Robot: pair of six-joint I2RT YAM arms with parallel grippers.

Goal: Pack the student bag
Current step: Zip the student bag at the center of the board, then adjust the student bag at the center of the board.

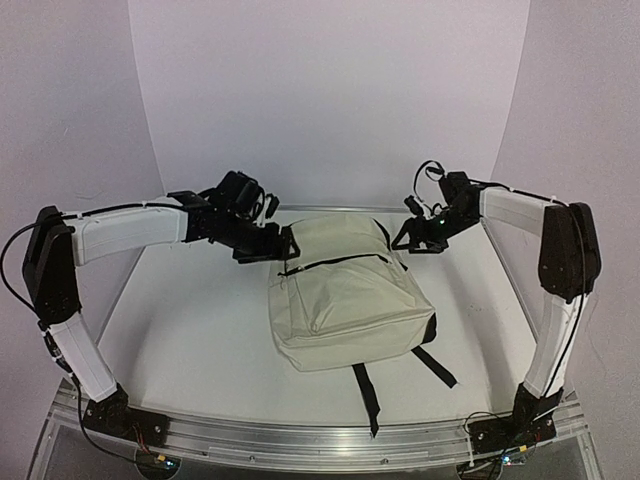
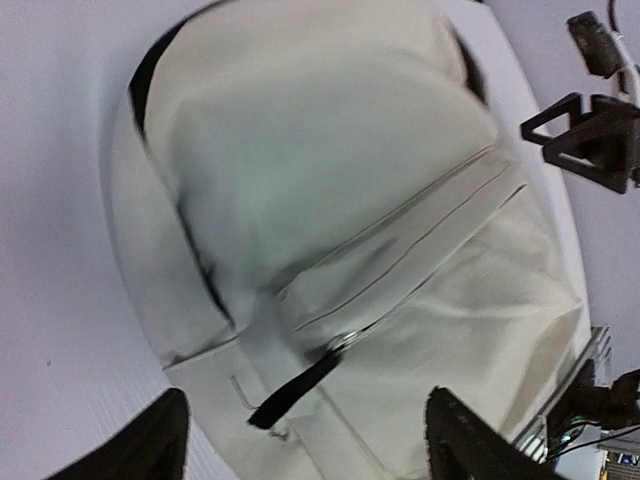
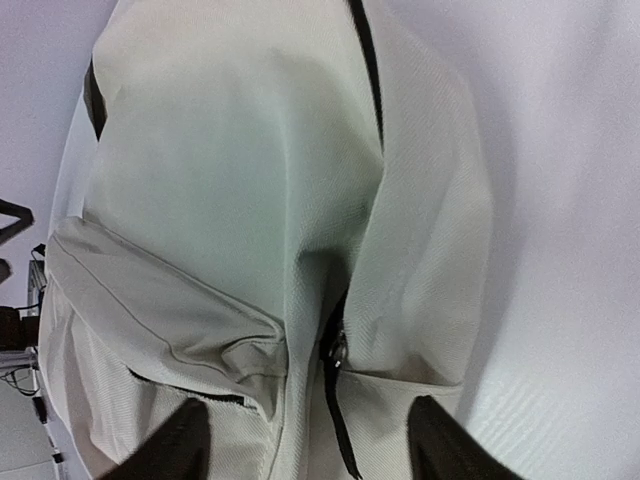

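- Left arm (image 1: pixel 120 232): reaches in from the left side of the bench (image 1: pixel 180 340), forearm roughly level above the surface.
- Left pincer (image 1: pixel 288 244): at the far-left corner of the student bag. Fingers spread wide in the left wrist view, nothing held between them. Cannot tell whether the tips touch the fabric.
- Student bag (image 1: pixel 340 295): cream fabric backpack lying flat at mid-bench, between the two pincers, front face up, top end toward the back wall.
- Black zipper line (image 1: pixel 335 262): runs across the upper front of the bag. It looks closed from the top view.
- Black fabric zipper pull (image 2: pixel 295 390): lies on the cream cloth, metal ring at its upper end. It sits between the left fingers in the left wrist view, but not pinched.
- Front pocket (image 3: pixel 150 300): stitched flap, short dark zipper strip under its lower edge.
- Metal zipper slider (image 3: pixel 338 352): on the black side zipper, just beside the pocket corner, between the right fingers in the right wrist view but not gripped.
- Two black straps (image 1: pixel 367 395): trail from the bag's near end toward the aluminium rail (image 1: pixel 320 440).
- Right pincer (image 1: pixel 415 240): at the far-right corner of the bag. Fingers spread wide, holding nothing. Contact unclear.
- Right arm (image 1: pixel 560 260): comes in from the right, elbow raised high.
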